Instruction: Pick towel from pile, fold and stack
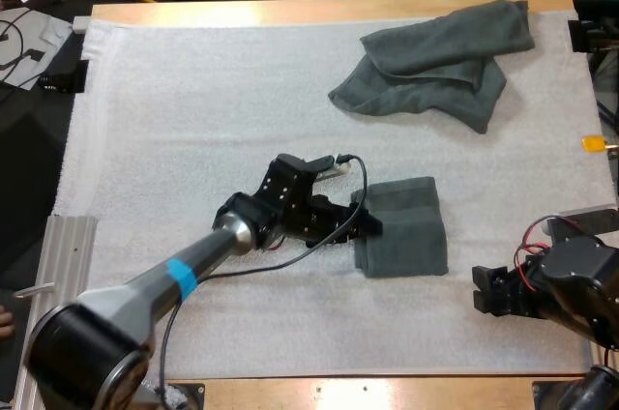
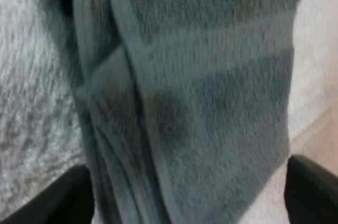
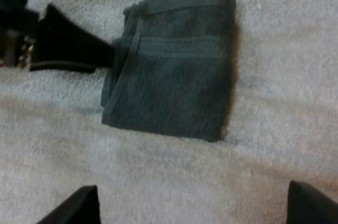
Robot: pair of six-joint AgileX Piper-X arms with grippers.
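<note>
Saw a folded towel (image 1: pixel 401 226) just right of centre in the high view, flat on the mat (image 1: pixel 193 120). Found a crumpled towel (image 1: pixel 435 62) in the upper right, well apart from the folded one, also on the mat and reaching close to the worktop's (image 1: pixel 338 10) far edge.

Traced the left arm (image 1: pixel 193 260) from the lower left corner up toward the centre, as far as the folded towel's left edge. Found the left jaws released: in the left wrist view, noted the two fingers (image 2: pixel 63 203) standing wide apart, with the folded towel (image 2: pixel 211 102) lying between and ahead of them and layered edges showing along one side. Could not tell from that view whether either finger touched the cloth. In the right wrist view, saw one dark tip of the left jaws meeting the folded towel's (image 3: pixel 174 76) edge on the side with the layers.

Placed the right arm (image 1: pixel 571 284) at the lower right of the high view, over bare mat, near the folded towel but apart from it. Found the right jaws released as well: fingers (image 3: pixel 311 203) spread wide over the mat (image 3: pixel 158 182), with the folded towel lying ahead of them.
</note>
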